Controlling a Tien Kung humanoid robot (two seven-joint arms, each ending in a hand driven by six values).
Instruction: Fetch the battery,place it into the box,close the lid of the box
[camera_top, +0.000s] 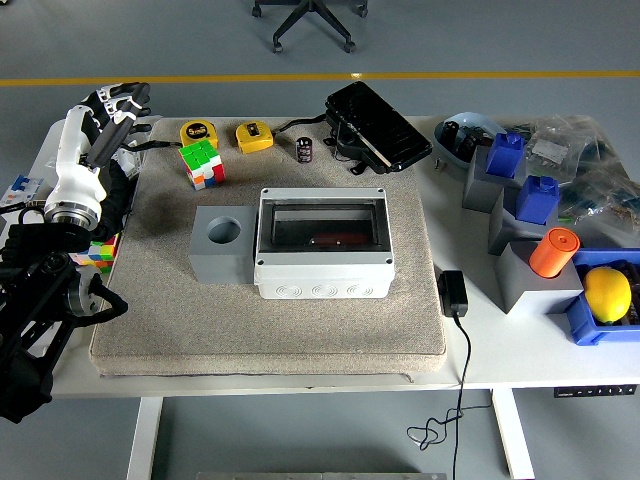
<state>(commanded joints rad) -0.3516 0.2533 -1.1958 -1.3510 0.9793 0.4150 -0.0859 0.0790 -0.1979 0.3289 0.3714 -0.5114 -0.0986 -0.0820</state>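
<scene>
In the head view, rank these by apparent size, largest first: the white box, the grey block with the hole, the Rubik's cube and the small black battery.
1. White box
2. Grey block
3. Rubik's cube
4. Black battery

The cube and battery lie farther back, so they look slightly smaller.

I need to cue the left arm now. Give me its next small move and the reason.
Probably swing the left hand right, across the mat's far edge, toward the battery. The hand is open and holds nothing, raised at the table's far left corner, while the battery stands untouched between the yellow tape measure and the black case, behind the box.
</scene>
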